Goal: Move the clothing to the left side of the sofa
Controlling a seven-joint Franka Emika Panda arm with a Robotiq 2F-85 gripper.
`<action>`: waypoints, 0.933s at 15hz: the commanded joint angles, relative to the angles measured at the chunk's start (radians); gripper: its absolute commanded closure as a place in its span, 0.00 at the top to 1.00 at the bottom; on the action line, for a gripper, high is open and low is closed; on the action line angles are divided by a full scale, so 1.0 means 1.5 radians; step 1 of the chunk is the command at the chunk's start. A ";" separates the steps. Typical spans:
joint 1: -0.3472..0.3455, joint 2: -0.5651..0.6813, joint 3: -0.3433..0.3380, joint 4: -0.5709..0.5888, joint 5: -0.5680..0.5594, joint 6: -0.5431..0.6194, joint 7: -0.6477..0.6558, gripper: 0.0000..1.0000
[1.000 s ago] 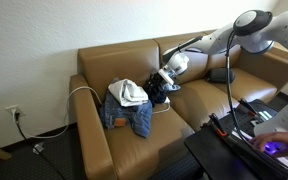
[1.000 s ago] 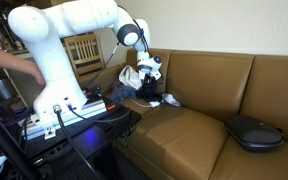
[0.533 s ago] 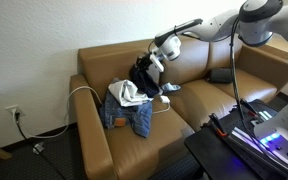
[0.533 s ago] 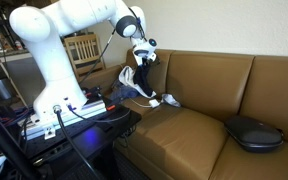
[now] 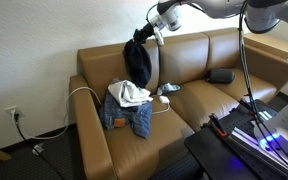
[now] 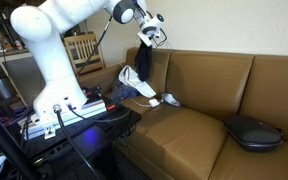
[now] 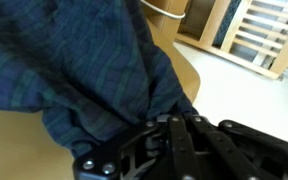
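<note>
Tan-brown leather sofa [image 5: 199, 100], three seats wide with boxy arms, set against a pale wall [image 5: 44, 40]. White robot arm [image 5: 199, 8] reaching in from the upper right in an exterior view, ending above the sofa back, close to the seam between the left and middle back cushions. Pincer [image 5: 155, 37] clamped shut on the dark navy-black top [image 5: 137, 62], holding it up in the air. Top hanging straight down in a long, narrow bunch in front of the back cushion, lower end close to the pile beneath; contact with that pile not clear.

On the left seat, blue denim jeans [image 5: 132, 120] spread toward the front edge, with the white-grey shirt [image 5: 130, 94] crumpled on top. Thin white cable [image 5: 84, 90] running from a wall outlet [image 5: 12, 112] up over the left sofa arm toward the pile. Small white object [image 5: 167, 89] on the seat just right of the clothes. Flat black object [image 5: 220, 76] on the right seat, well apart from everything else.

From the opposite end of the sofa [image 6: 204, 85], same grip: pincer [image 6: 150, 33] high above the seat, top [image 6: 142, 68] dangling below it, shirt [image 6: 130, 77] and jeans [image 6: 124, 95] beyond, black object [image 6: 252, 132] nearest the camera.

Close up in the wrist view, dark blue fabric with a faint plaid weave [image 7: 74, 80] filling most of the frame, gathered into the black pincer [image 7: 174, 122] at the bottom edge. Pale wooden slatted furniture [image 7: 259, 30] at upper right.
</note>
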 commanded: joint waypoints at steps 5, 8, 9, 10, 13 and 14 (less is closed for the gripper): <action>0.157 0.037 -0.003 0.134 0.003 -0.065 -0.070 0.03; 0.196 0.055 -0.008 0.176 0.003 -0.071 -0.075 0.01; 0.205 0.065 -0.016 0.190 -0.004 -0.083 -0.066 0.01; 0.214 0.071 -0.027 0.199 -0.012 -0.109 -0.049 0.01; 0.242 0.106 -0.049 0.213 -0.015 -0.196 0.009 0.29; 0.255 0.126 -0.063 0.225 -0.016 -0.213 0.032 0.33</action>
